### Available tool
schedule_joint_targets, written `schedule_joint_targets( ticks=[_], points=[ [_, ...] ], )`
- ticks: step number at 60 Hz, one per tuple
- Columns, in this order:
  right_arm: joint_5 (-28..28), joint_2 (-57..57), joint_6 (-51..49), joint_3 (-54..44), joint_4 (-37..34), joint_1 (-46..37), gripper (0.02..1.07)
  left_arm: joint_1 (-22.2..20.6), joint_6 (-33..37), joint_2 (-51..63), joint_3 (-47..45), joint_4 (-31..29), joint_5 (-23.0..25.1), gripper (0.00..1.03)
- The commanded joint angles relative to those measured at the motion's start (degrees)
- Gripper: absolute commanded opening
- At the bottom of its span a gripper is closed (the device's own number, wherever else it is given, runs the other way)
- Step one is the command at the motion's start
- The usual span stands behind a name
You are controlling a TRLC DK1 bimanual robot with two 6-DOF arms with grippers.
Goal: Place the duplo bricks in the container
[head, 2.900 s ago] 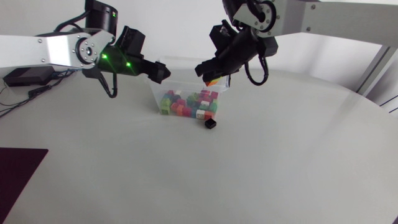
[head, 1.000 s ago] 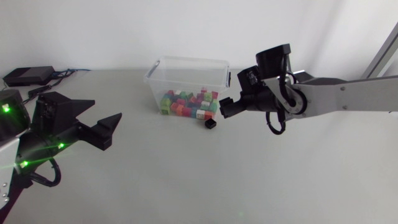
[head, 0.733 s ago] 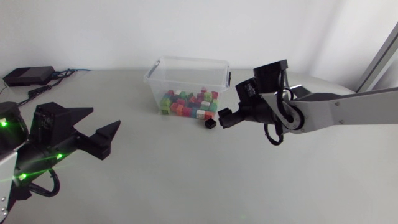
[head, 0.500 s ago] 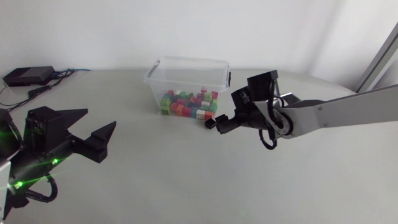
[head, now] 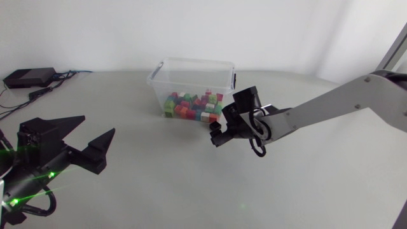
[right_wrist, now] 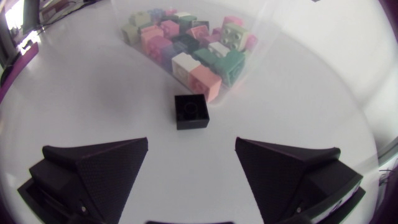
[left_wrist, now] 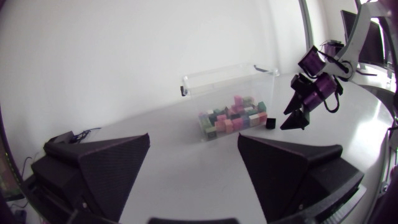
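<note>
Black brick [right_wrist: 191, 111]: one loose duplo piece, studs down, flat on the table [head: 191, 184]. In the head view it lies just beside the near wall of the tub, at about 5 o'clock from the tub's centre.
Container [head: 166, 76]: clear plastic tub, upright and without a lid, standing toward 12 o'clock on the table.
Stored bricks [head: 194, 105]: many pieces of mixed colours, heaped against the near wall inside.
Right gripper [right_wrist: 191, 144]: fingers spread wide and holding nothing. The black brick lies just ahead of the gap between them, untouched. The arm comes in from 3 o'clock.
Left gripper [head: 98, 125]: fingers parted and empty, well apart from the tub, at about 8 o'clock from it.
Step in hand: judged to be the approach to the last loose brick, with no grasp yet made.
Next move: calls for lowering the right fingers either side of the brick and closing on two opposite faces. The clear wall stands close behind the brick, so a knock against it is the hazard.
</note>
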Motion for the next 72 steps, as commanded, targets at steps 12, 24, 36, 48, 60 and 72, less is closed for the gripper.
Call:
schedule_joint_targets(
  ticks=[12, 24, 36, 48, 60, 72],
  points=[
    [-1.6, 6.5, -0.7, 6.2, -3.3, -0.1, 1.03, 0.3, -1.5, -2.4, -2.5, -0.6, -1.2, 0.98],
    [-2.2, 8.8, -1.0, 9.5, -5.3, -0.2, 1.02, 0.3, -1.5, -4.3, -3.5, -1.4, -1.6, 0.98],
    [-2.2, 11.2, -1.0, 11.9, -6.4, 0.0, 0.95, 0.4, -1.3, -5.1, -4.0, -2.9, -2.1, 0.98],
    [-2.6, 12.7, -1.2, 12.4, -7.0, 0.0, 0.76, 0.3, -1.2, -9.2, -5.6, -4.1, -3.7, 0.98],
    [-2.7, 12.6, -1.3, 11.2, -5.1, -0.3, 0.52, 0.0, -1.3, -12.0, -7.4, -4.8, -5.2, 0.98],
    [-2.7, 7.2, -1.2, 6.7, -5.0, -0.3, 0.46, 0.3, -1.7, -14.6, -8.1, -5.5, -6.5, 0.98]
  ],
)
